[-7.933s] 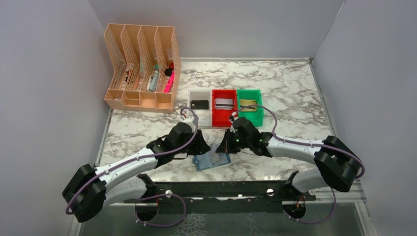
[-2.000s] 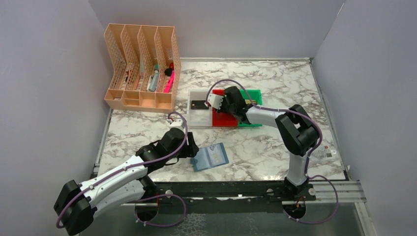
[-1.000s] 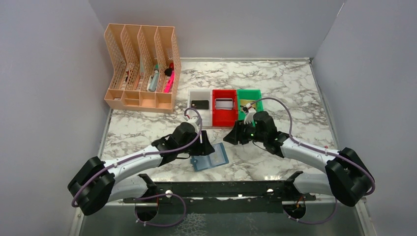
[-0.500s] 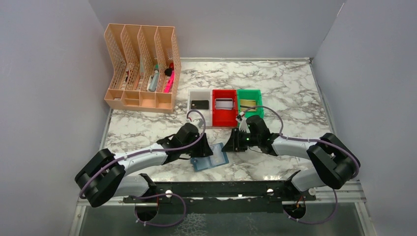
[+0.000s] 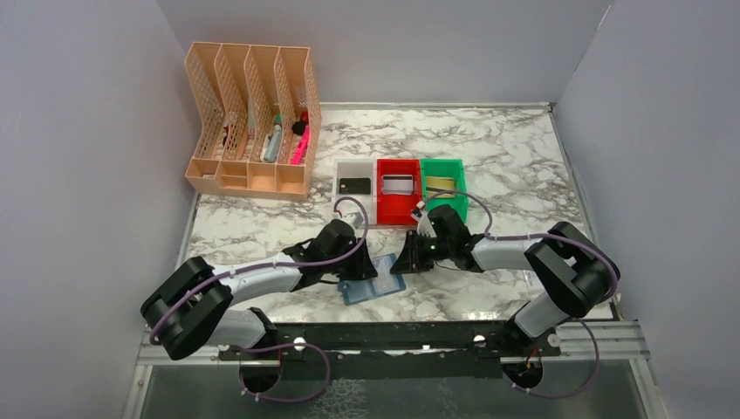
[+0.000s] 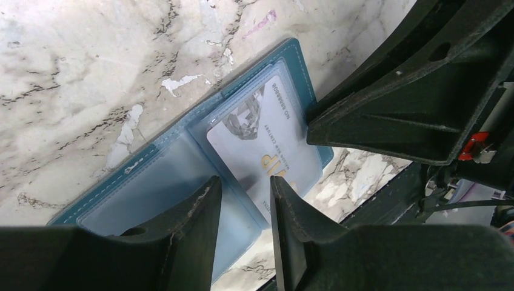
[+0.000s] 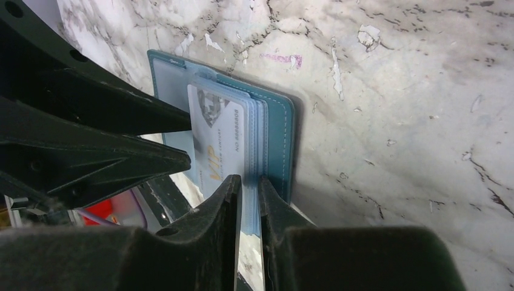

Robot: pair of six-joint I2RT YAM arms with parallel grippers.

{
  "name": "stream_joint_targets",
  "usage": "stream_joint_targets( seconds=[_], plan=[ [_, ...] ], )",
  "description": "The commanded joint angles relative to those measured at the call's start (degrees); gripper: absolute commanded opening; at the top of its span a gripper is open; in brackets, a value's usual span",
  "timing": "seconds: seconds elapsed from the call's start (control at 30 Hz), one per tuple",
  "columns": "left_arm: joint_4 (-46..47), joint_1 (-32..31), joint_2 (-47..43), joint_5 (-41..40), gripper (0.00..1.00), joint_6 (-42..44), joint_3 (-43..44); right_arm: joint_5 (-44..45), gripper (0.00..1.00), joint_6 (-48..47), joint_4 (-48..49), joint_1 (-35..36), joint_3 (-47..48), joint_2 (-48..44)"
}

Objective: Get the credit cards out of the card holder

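The blue card holder (image 5: 373, 284) lies open near the table's front edge. In the left wrist view (image 6: 182, 176) its right clear pocket holds a silver-grey credit card (image 6: 267, 142) marked VIP, also seen in the right wrist view (image 7: 221, 142). My left gripper (image 5: 361, 266) is low over the holder's fold, its jaws a little apart (image 6: 245, 185) with nothing between them. My right gripper (image 5: 404, 261) is at the holder's right edge. Its jaws are almost together (image 7: 250, 180) on the edge of the clear pocket leaves. The VIP card is among those leaves.
Behind the holder stand a white bin (image 5: 352, 170) with a black card (image 5: 354, 185), a red bin (image 5: 397, 209) with a silver card (image 5: 398, 183) and a green bin (image 5: 445, 202) with a gold card (image 5: 440, 182). A peach mesh file rack (image 5: 251, 122) stands at the back left.
My right gripper has come back from the bins, moving left and toward me to the holder's right edge. My left gripper has slid onto the holder. The holder's right side now sits slightly raised.
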Motion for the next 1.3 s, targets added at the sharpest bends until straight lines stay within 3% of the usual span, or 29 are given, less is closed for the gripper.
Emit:
stream_joint_targets(
  seconds=[0.0, 0.7, 0.8, 1.07, 1.27],
  plan=[
    [3.14, -0.40, 1.76, 1.29, 0.37, 0.70, -1.04, -1.14, 0.19, 0.69, 1.34, 0.63, 0.89, 1.40],
    [2.36, -0.45, 0.45, -0.02, 0.12, 1.29, -1.63, 1.75, 0.16, 2.77, 1.04, 1.29, -1.57, 0.53],
    [1.26, -0.41, 0.27, -0.59, 0.12, 1.70, -1.41, 2.08, 0.16, 1.91, -0.16, 1.29, -1.06, 0.37],
    [0.23, -0.42, 0.57, -0.27, 0.26, 1.99, -0.51, 1.87, 0.17, 0.57, -1.24, 1.27, -0.13, -1.05],
    [1.75, -0.40, 0.98, 1.49, 0.23, 1.82, -0.21, 1.15, 0.19, 0.27, -1.47, 1.29, 0.42, -0.73]
  ],
)
